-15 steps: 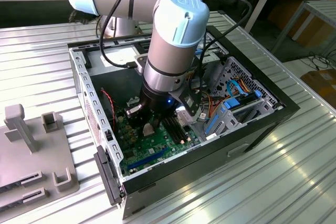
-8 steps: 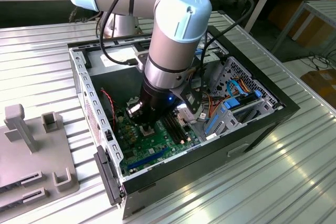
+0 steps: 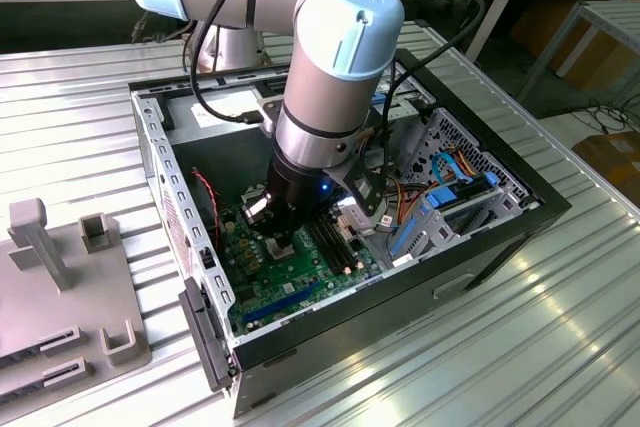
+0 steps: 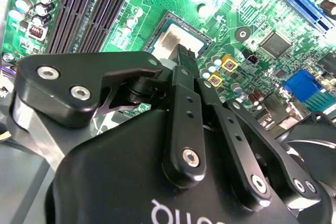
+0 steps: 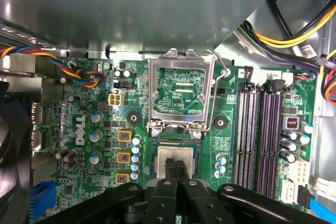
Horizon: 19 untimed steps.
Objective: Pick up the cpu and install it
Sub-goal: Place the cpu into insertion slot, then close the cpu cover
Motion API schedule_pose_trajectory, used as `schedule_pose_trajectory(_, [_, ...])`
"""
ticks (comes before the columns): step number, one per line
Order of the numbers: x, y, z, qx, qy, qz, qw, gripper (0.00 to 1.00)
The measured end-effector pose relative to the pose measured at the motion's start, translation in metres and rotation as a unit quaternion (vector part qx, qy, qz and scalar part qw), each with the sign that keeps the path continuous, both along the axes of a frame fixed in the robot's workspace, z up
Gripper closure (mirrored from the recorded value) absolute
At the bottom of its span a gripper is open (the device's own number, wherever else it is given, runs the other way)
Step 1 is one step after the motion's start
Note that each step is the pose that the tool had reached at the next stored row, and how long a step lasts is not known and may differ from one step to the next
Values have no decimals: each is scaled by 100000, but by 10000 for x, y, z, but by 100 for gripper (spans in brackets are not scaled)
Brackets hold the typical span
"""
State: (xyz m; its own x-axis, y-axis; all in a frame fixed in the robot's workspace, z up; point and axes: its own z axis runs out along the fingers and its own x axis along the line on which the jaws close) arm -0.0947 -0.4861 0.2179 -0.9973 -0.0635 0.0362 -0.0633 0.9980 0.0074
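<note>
Fingertips [image 5: 171, 169] of the gripper [image 5: 176, 168] are seen closed together, with nothing clamped between them. Directly beneath, the cpu [image 5: 164, 155] is laid flat on the motherboard [image 5: 79, 129], perhaps touched by the tips; just beyond, the hinged plate [image 5: 181, 93] is swung open

Partly hidden
In the first wrist view the black claw [image 5: 176, 165] covers part of the silver-grey square cpu [image 5: 164, 158].
</note>
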Motion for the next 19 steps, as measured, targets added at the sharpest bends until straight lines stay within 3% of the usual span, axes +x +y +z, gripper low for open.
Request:
schedule_pose_trajectory(13, [0, 0, 4, -4, 1, -62, 100000, 89])
schedule_pose_trajectory(19, [1, 0, 99, 1, -1, -58, 100000, 89])
